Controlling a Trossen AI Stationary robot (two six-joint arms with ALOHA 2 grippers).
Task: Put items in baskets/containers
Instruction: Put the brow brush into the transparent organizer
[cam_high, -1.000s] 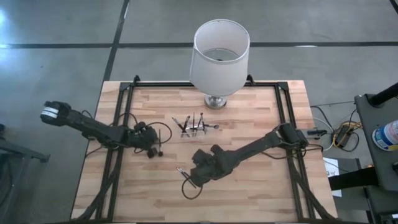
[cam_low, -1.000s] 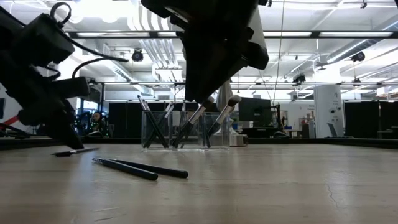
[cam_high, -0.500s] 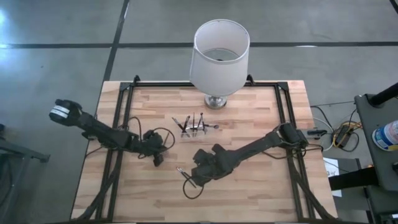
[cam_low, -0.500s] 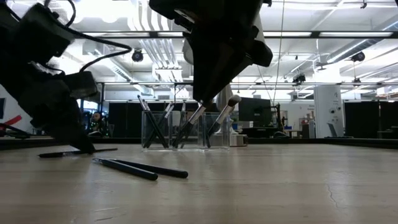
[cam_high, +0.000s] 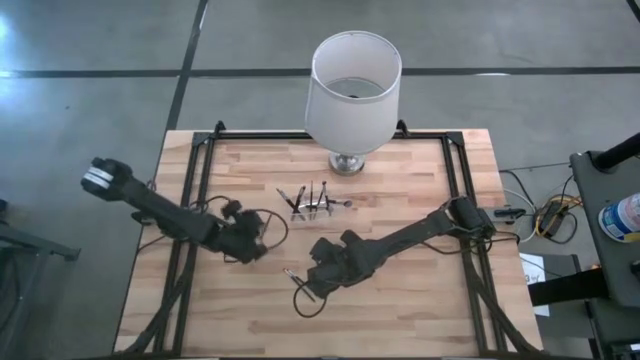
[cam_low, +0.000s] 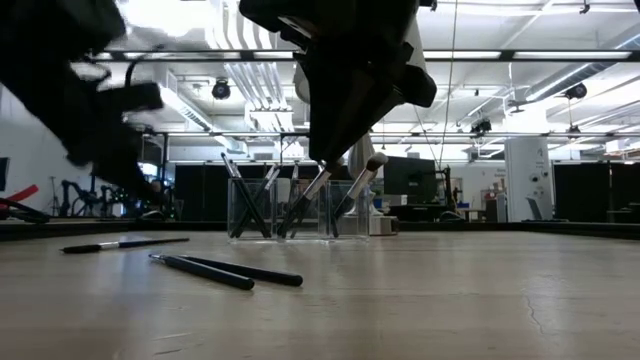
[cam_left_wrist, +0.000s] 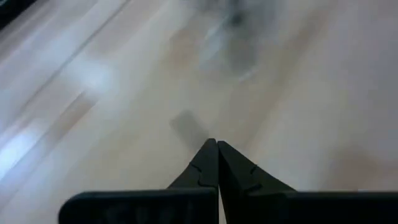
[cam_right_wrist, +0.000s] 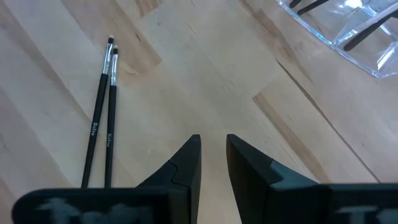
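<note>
Two thin dark brushes (cam_right_wrist: 102, 118) lie side by side on the wood, close together (cam_low: 225, 272), just ahead of my right gripper (cam_right_wrist: 211, 146). It hovers above them (cam_high: 310, 285), open by a narrow gap with nothing in it. A third brush (cam_low: 120, 243) lies flat further to the left. My left gripper (cam_left_wrist: 217, 146) is shut and empty, raised above the table (cam_high: 255, 247) near that brush. The clear holder (cam_high: 312, 203) stands mid-table with several brushes leaning in it (cam_low: 290, 208); its corner shows in the right wrist view (cam_right_wrist: 348, 31).
A large white lampshade on a metal base (cam_high: 352, 90) stands at the far edge behind the holder. Black frame rails (cam_high: 195, 200) run along both sides of the table. A loose cable loop (cam_high: 310, 305) hangs by my right gripper. Bare wood lies near the front edge.
My left gripper, shut throughout, has lifted from the table beside the lone brush. It has moved a little toward the right edge. The lone brush shows at greater length in the low view now and lies still. My right arm has kept still.
</note>
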